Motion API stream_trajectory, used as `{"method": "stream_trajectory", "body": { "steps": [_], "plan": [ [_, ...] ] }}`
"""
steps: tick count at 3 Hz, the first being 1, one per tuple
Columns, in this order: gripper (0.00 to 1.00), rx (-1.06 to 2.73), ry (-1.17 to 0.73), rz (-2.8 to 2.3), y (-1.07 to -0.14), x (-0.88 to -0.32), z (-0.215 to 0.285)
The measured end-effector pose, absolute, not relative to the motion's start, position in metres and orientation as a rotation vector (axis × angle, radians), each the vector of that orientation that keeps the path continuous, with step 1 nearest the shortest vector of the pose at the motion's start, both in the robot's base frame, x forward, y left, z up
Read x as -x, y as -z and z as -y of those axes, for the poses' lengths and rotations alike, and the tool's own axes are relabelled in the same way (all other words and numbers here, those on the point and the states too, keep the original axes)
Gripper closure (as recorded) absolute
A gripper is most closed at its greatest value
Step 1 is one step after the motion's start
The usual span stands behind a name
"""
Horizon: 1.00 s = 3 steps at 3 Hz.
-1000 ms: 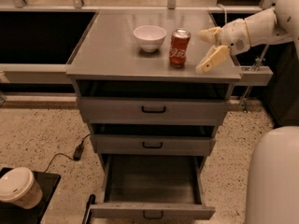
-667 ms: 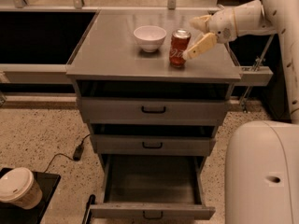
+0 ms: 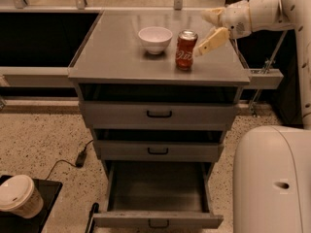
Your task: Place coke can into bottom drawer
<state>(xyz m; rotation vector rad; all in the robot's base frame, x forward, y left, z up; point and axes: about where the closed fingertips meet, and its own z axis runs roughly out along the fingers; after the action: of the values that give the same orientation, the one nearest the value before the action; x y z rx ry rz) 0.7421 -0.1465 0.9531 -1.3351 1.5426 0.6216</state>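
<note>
Red with white script and a silver top, the coke can (image 3: 186,50) is standing upright on the grey metal cabinet top (image 3: 116,57), right of centre. It is sitting just beside the white bowl (image 3: 155,39), which is resting to its left and a little farther back, the two appearing apart. The gripper (image 3: 201,33) is hovering over the right part of the top, immediately right of the can, on an arm (image 3: 257,13) reaching in from the upper right corner. Its two pale fingers are spread wide and are clasping nothing. The lower finger is slanting down toward the can, its tip coming just beside the can's right side, though whether it is touching cannot be told; the upper finger is pointing left, higher than the can's top. Below, the bottom drawer (image 3: 158,191) is standing pulled well out, its deep tray facing up and its low front panel with a small black handle lying at the lower edge of view. The top drawer (image 3: 194,115) and middle drawer (image 3: 194,151) are sitting far less extended, each showing a dark gap above its front. A lidded paper cup (image 3: 18,195) is resting on a dark surface at lower left, a black cable (image 3: 77,159) is trailing over the speckled floor, and a white part of the robot's arm is filling the lower right.
</note>
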Motion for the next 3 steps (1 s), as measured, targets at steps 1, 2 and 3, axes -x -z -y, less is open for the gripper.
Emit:
{"method": "stream_trajectory", "body": {
  "steps": [1,2,3],
  "plan": [
    [0.0,1.305,-0.66,-1.523,-0.943,-0.753,0.138],
    [0.0,1.294,-0.751,-1.497,-0.925,-0.765,0.11],
    [0.0,1.312,-0.819,-1.484,-0.91,-0.769,0.084]
  ]
}}
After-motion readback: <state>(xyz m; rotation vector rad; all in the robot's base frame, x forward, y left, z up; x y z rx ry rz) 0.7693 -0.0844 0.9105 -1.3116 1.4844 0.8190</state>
